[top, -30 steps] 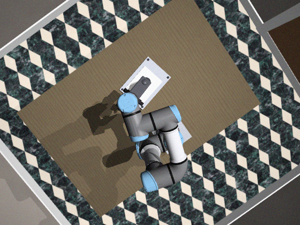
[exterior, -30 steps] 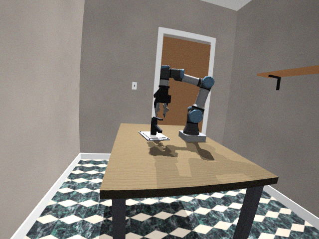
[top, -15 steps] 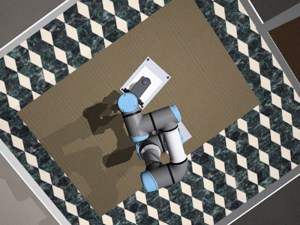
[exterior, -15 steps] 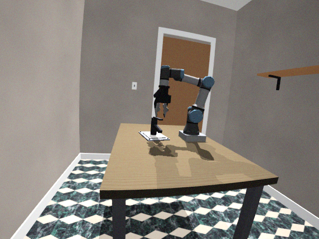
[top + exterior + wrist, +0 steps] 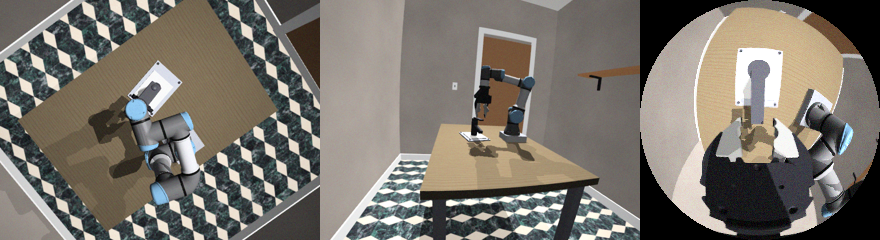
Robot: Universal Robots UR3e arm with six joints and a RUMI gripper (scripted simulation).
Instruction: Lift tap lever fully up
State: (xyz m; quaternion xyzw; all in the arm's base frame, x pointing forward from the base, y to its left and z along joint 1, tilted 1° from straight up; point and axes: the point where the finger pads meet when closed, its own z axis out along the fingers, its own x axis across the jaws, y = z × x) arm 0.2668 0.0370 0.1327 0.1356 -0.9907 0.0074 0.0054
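A dark tap (image 5: 475, 126) stands on a white plate (image 5: 474, 136) on the wooden table. Its lever (image 5: 478, 119) lies about level, pointing toward the arm's side. My gripper (image 5: 481, 113) hangs fingers-down just above the lever's free end, apart from it. The fingers stand partly apart with nothing between them. In the wrist view the grey tap (image 5: 758, 90) runs from the plate (image 5: 759, 76) down toward the gap between my fingertips. From above, the tap shows on its plate; my wrist (image 5: 136, 109) hides the fingers.
The arm's base (image 5: 513, 135) sits on the table to the right of the tap plate. The arm's shadow falls on the table in front of the plate. A door stands behind the table and a shelf (image 5: 609, 72) hangs on the right wall.
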